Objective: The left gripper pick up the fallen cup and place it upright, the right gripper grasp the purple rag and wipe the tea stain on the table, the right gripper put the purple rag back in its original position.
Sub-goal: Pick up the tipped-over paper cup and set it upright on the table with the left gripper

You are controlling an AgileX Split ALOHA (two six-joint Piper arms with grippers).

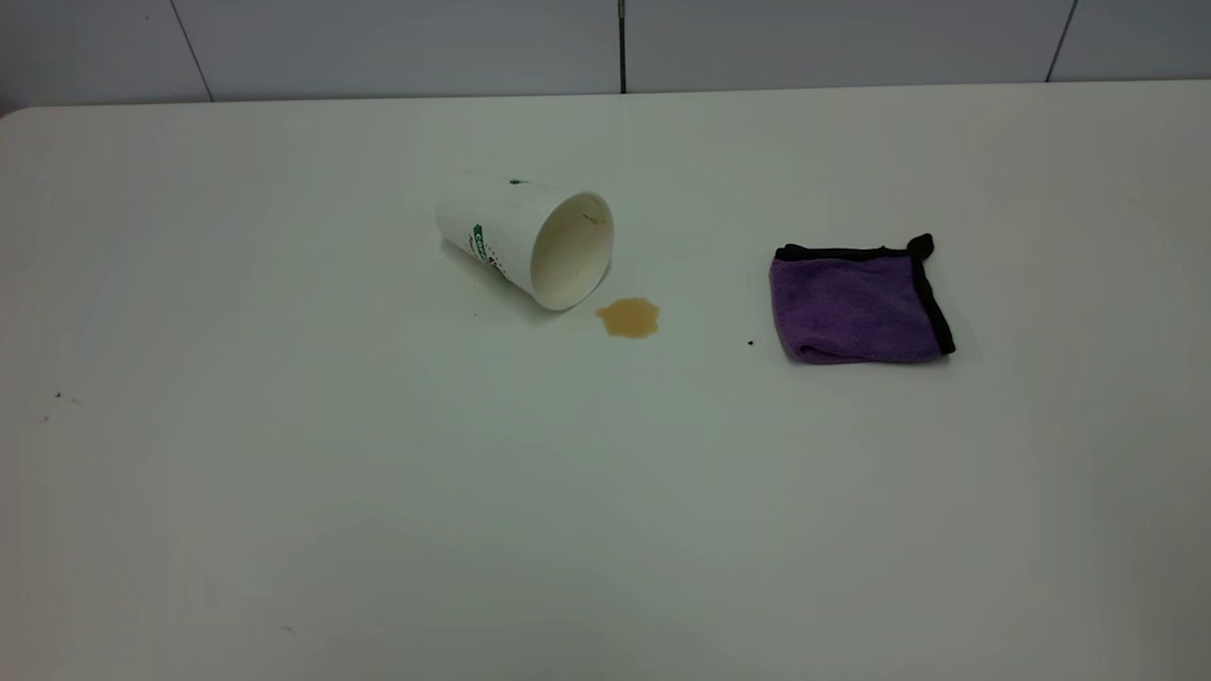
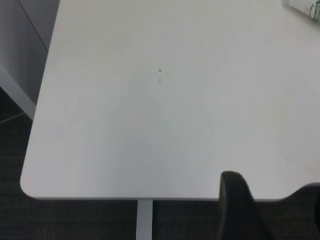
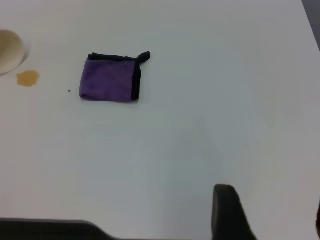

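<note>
Nearest to us in the outside view is a wide bare stretch of the white table [image 1: 378, 530], marked only by a few tiny dark specks [image 1: 59, 395] toward its left side. Farther back, near the middle, we see the cup [image 1: 526, 239] lying on its side, its open mouth turned toward us and to the right, green lettering showing on its wall. Just beside the cup's rim, on the near right, sits the small amber tea stain [image 1: 628, 317], close to the rim but apart from it. Well to the right of the stain lies the purple rag [image 1: 859, 300], folded flat, its black trim along the far and right edges. Neither arm appears in the outside view. In the left wrist view we see one dark finger of the left gripper [image 2: 270, 210] above the table's near edge, far from the cup. The right gripper [image 3: 270, 212] likewise shows one dark finger, well short of the rag. Both pincers are partly open.
</note>
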